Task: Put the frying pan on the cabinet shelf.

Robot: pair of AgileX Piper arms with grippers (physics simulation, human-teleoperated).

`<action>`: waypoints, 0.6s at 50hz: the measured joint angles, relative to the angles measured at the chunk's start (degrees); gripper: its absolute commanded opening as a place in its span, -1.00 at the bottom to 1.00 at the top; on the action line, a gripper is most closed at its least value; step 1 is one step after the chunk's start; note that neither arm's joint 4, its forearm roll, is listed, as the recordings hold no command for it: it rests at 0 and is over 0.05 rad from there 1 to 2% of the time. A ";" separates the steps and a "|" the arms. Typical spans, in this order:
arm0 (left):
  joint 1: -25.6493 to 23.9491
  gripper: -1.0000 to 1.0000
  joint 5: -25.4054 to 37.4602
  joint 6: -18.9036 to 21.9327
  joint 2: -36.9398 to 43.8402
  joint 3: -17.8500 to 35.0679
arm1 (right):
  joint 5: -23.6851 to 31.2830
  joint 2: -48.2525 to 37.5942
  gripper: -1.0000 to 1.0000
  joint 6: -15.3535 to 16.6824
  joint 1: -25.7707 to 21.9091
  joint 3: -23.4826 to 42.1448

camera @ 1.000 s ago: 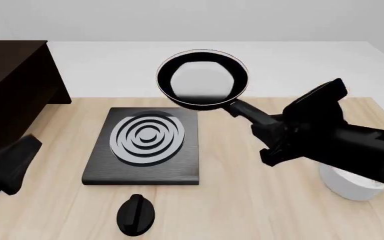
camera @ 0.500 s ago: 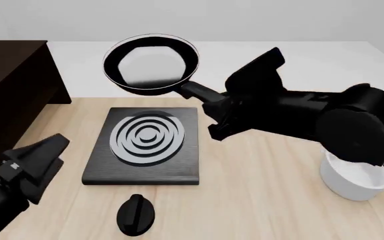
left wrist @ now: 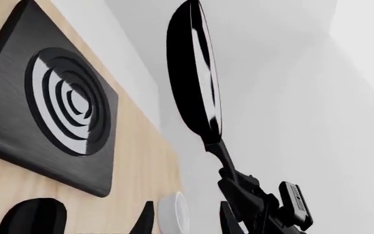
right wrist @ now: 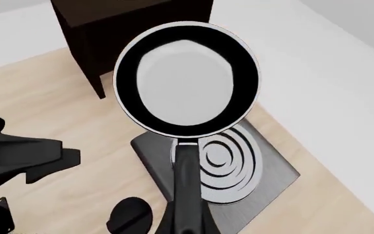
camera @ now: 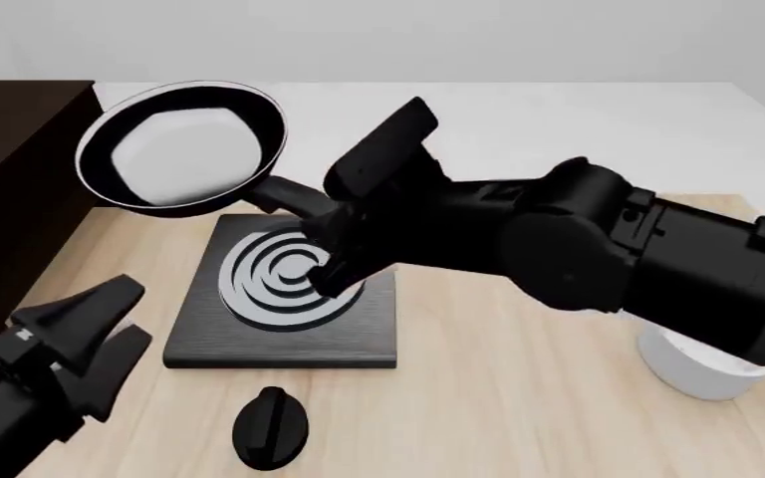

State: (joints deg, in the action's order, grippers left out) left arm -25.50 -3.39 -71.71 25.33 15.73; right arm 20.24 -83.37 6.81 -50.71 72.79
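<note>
both arms are all black. the right arm [camera: 596, 249] is fat and round; the left gripper [camera: 84, 334] has pointy fingers.

frying pan [camera: 180, 145] held above table [camera: 516, 398], right of cabinet [camera: 24, 189], behind plate [camera: 290, 289].

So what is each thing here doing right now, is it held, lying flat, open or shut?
frying pan: held up in the air by its handle
right gripper: shut on the handle
left gripper: open, holding nothing
square plate: flat on the table
white bowl: upright on the table
cabinet: nothing visible on top
</note>
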 measured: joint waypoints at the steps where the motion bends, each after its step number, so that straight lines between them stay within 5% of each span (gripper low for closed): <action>1: -0.06 1.00 -0.10 -0.27 -0.05 -0.06 | -0.07 -0.30 -1.00 0.08 -0.32 0.23; 30: 0.16 1.00 -0.67 -2.17 -0.78 0.18 | -0.51 -5.24 -1.00 0.95 -6.21 4.76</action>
State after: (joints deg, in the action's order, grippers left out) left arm -25.34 -4.06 -73.88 24.56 15.91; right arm 19.73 -88.61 7.75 -56.92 77.55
